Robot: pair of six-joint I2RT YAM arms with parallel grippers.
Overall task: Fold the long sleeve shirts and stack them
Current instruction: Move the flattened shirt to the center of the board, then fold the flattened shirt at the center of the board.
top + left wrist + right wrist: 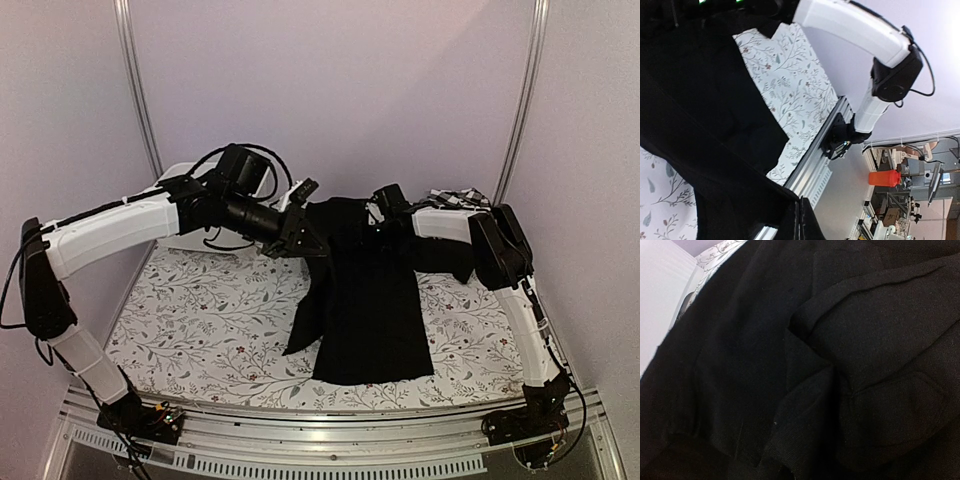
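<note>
A plain black long sleeve shirt (365, 310) lies on the floral table (200, 310), and its hem rests near the front edge. My left gripper (303, 232) is shut on the shirt's left shoulder. In the left wrist view the jaws (802, 220) are pressed together on black cloth (690, 100). My right gripper (383, 212) grips the top edge on the right. One sleeve lies beneath that arm. The right wrist view is filled with black cloth (790, 340), which hides the fingers. A black-and-white checked shirt (452, 197) lies at the back right.
A white object (180, 172) stands at the back left behind my left arm. Metal frame posts rise at both back corners. The aluminium rail (330, 440) runs along the front edge. My right arm (855, 25) shows in the left wrist view.
</note>
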